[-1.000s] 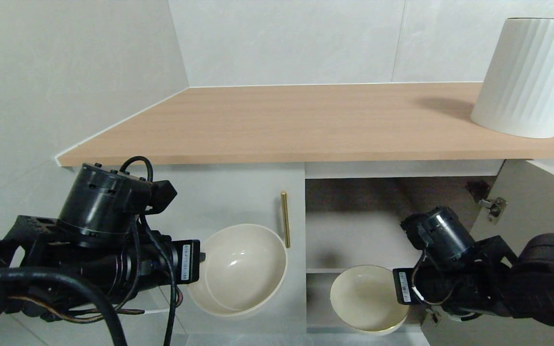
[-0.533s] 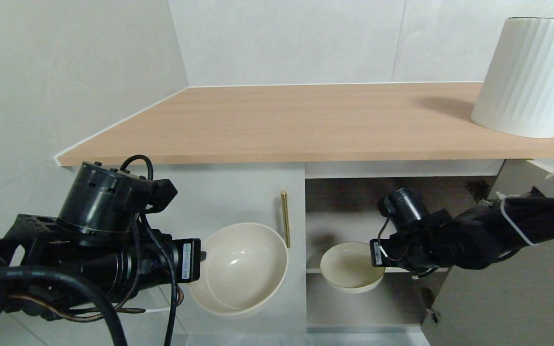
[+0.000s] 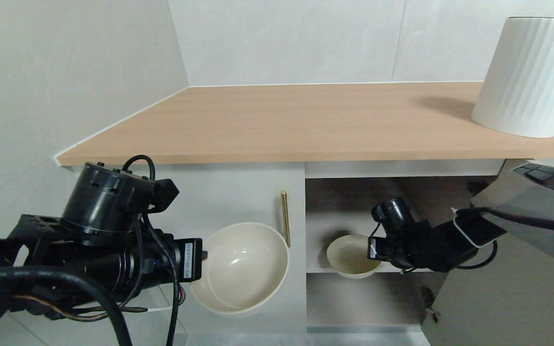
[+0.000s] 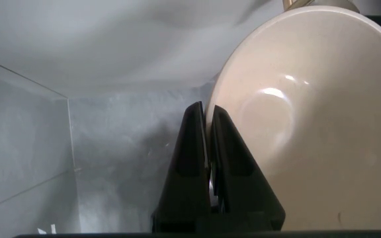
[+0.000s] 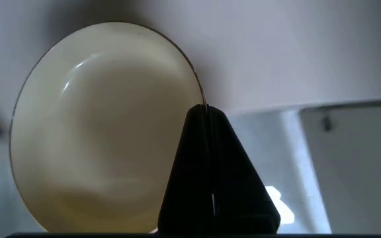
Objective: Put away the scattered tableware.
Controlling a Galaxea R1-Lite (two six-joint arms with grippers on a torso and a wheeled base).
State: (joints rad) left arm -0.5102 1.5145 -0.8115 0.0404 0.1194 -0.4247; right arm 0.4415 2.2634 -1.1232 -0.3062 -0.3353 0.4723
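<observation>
My left gripper [image 3: 199, 262] is shut on the rim of a large cream bowl [image 3: 243, 266], held in the air before the closed left cabinet door [image 3: 229, 192]; in the left wrist view its fingers [image 4: 207, 132] pinch the bowl [image 4: 309, 125] at its edge. My right gripper [image 3: 372, 250] reaches into the open right cabinet compartment and is shut on the rim of a smaller cream bowl [image 3: 349, 255], which sits at the shelf [image 3: 320, 235] level. From the right wrist, that bowl [image 5: 104, 125] is seen from above with the gripper [image 5: 206, 116] clamped on its rim.
A wooden countertop [image 3: 306, 120] runs above the cabinet, with a white ribbed cylinder [image 3: 529, 77] at its right end. A brass handle [image 3: 284, 218] is on the closed door. The open right door [image 3: 522, 269] stands beside my right arm.
My right arm has carried the small bowl down and farther into the cabinet, onto the shelf level. The left arm and its large bowl have stayed almost still.
</observation>
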